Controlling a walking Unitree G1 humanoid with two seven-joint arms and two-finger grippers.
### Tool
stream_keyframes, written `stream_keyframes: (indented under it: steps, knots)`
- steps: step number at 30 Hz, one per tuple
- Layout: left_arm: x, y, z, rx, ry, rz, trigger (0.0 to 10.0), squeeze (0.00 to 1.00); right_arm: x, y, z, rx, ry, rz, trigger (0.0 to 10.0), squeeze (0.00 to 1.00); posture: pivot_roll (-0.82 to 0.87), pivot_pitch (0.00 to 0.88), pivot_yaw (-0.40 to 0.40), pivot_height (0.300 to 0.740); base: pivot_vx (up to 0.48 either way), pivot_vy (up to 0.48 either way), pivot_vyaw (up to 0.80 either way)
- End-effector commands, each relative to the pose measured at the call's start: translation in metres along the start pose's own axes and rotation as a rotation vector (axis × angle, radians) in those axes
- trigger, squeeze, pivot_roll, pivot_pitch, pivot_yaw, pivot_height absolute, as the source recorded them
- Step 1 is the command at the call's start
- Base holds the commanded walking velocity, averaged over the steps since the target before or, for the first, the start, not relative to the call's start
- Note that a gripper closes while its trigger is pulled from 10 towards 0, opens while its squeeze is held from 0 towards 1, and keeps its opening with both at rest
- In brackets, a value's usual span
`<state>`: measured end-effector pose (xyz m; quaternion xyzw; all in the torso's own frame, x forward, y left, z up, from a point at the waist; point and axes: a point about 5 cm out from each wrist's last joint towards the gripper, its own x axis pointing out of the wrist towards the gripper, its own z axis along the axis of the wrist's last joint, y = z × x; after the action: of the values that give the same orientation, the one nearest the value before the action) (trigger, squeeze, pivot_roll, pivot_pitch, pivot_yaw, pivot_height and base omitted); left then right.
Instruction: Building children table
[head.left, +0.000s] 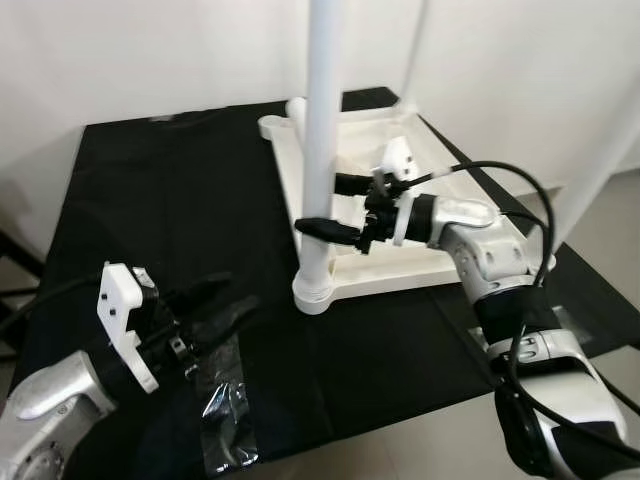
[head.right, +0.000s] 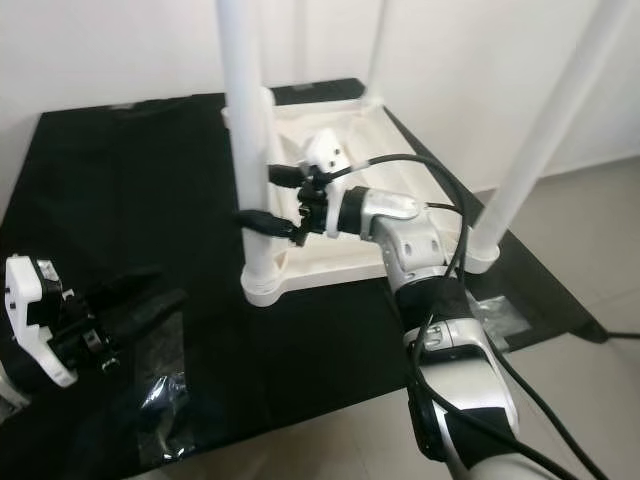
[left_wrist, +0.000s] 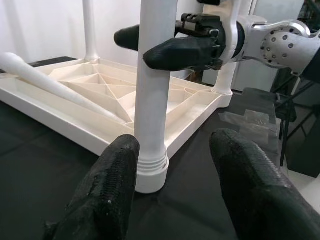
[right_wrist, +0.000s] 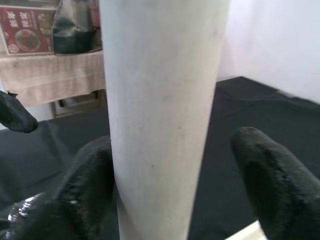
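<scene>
Right pincer (head.left: 335, 208) straddles the near-left white leg (head.left: 320, 150) of the upturned children's table top (head.left: 400, 262), one black finger on each side of the tube; in the right wrist view one finger lies against the leg while the other stands a little off it, so the grasp looks loose rather than clamped. The leg stands upright in its corner socket (head.left: 317, 293), and the white top lies ribbed side up on a black cloth (head.left: 180, 200) over the table. Other legs rise at the far and right corners, and one loose leg (left_wrist: 55, 85) lies across the ribs. Left pincer (head.left: 205, 315) hovers over the cloth at the near left, fingers spread wide and empty, pointed at the socket, beside a crumpled clear plastic bag (head.left: 225, 420). To seat this leg well, the right fingers should probably close squarely, keep the tube vertical and turn or press it straight down, while the left steadies the frame near the socket so it does not slide on the cloth.
</scene>
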<state>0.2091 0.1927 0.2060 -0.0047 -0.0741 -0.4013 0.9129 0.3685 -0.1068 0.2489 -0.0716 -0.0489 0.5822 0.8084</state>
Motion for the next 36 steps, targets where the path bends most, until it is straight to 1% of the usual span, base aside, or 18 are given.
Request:
stream_keyframes:
  steps: [1,7,13,15,16,18,19,20,21,22,24,25,26,32,33,34,35,36]
  knots:
    - [-0.001,-0.002,-0.002,0.003,0.013,-0.009,10.0,0.00,-0.001,-0.002,0.005,0.006,-0.036,0.016,0.0,0.00,0.10,0.109,-0.026,0.740,0.000,0.000,0.00]
    - [0.001,-0.003,-0.002,0.003,0.011,-0.009,10.0,0.00,-0.009,-0.002,-0.003,0.051,-0.043,0.094,0.0,0.00,0.10,0.110,-0.029,0.740,0.000,0.000,0.00]
    - [0.002,-0.004,-0.002,0.002,0.008,-0.011,10.0,0.00,-0.015,-0.001,-0.012,0.062,-0.038,0.098,0.0,0.00,0.10,0.111,-0.034,0.740,0.000,0.000,0.00]
    - [0.001,-0.004,-0.001,0.003,0.006,-0.010,10.0,0.00,-0.014,0.008,-0.033,0.081,0.015,-0.008,0.0,0.00,0.09,0.116,-0.047,0.740,0.000,0.000,0.00]
    - [0.001,-0.004,-0.001,0.005,0.004,-0.007,10.0,0.00,-0.004,0.022,-0.054,0.084,0.063,-0.182,0.0,0.00,0.09,0.121,-0.046,0.740,0.000,0.000,0.00]
    - [0.001,-0.004,-0.001,0.005,0.004,-0.007,10.0,0.00,-0.004,0.022,-0.054,0.084,0.063,-0.182,0.0,0.00,0.09,0.121,-0.046,0.740,0.000,0.000,0.00]
    - [0.000,-0.003,0.000,0.006,0.004,-0.005,10.0,0.00,0.001,0.033,-0.066,0.079,0.088,-0.312,0.0,0.00,0.09,0.121,-0.046,0.740,0.000,0.000,0.00]
    - [0.000,-0.003,0.000,0.006,0.004,-0.005,10.0,0.00,0.001,0.033,-0.066,0.079,0.088,-0.312,0.0,0.00,0.09,0.121,-0.046,0.740,0.000,0.000,0.00]
    - [-0.001,-0.002,0.000,0.007,0.003,-0.002,10.0,0.00,0.007,0.052,-0.083,0.169,0.092,-0.561,0.0,0.00,0.08,0.130,-0.035,0.740,0.000,0.000,0.00]
    - [-0.001,0.000,0.001,0.010,0.005,-0.002,10.0,0.00,0.018,0.077,-0.089,0.177,0.101,-0.662,0.0,0.00,0.08,0.129,-0.028,0.740,0.000,0.000,0.00]
    - [-0.001,0.000,0.001,0.010,0.005,-0.002,10.0,0.00,0.018,0.077,-0.089,0.177,0.101,-0.662,0.0,0.00,0.08,0.129,-0.028,0.740,0.000,0.000,0.00]
    - [-0.001,0.001,0.001,0.012,0.007,-0.002,10.0,0.00,0.028,0.095,-0.092,0.197,0.100,-0.683,0.0,0.00,0.07,0.124,-0.020,0.740,0.000,0.000,0.00]
    - [-0.001,0.002,0.000,0.013,0.008,-0.003,10.0,0.00,0.035,0.104,-0.092,0.190,0.104,-0.689,0.0,0.00,0.07,0.117,-0.018,0.740,0.000,0.000,0.00]
    - [0.000,0.003,-0.001,0.014,0.007,0.001,10.0,0.00,0.038,0.102,-0.096,0.154,0.143,-0.682,0.0,0.00,0.08,0.115,-0.031,0.740,0.000,0.000,0.00]
    - [-0.001,0.003,-0.001,0.015,0.006,0.004,10.0,0.00,0.037,0.102,-0.096,0.150,0.158,-0.697,7.9,0.00,0.08,0.115,-0.028,0.740,0.000,0.000,0.00]
    - [-0.001,0.003,-0.001,0.015,0.006,0.004,10.0,0.00,0.037,0.102,-0.096,0.150,0.158,-0.697,7.9,0.00,0.08,0.115,-0.028,0.740,0.000,0.000,0.00]
    - [-0.001,0.003,0.000,0.016,0.005,0.008,10.0,0.00,0.037,0.101,-0.094,0.176,0.141,-0.684,10.0,0.00,0.08,0.114,-0.030,0.740,0.000,0.000,0.00]
    - [-0.001,0.003,-0.001,0.017,0.005,0.009,10.0,0.00,0.038,0.098,-0.083,0.185,0.085,-0.622,10.0,1.00,0.08,0.113,-0.029,0.740,0.000,0.000,0.00]
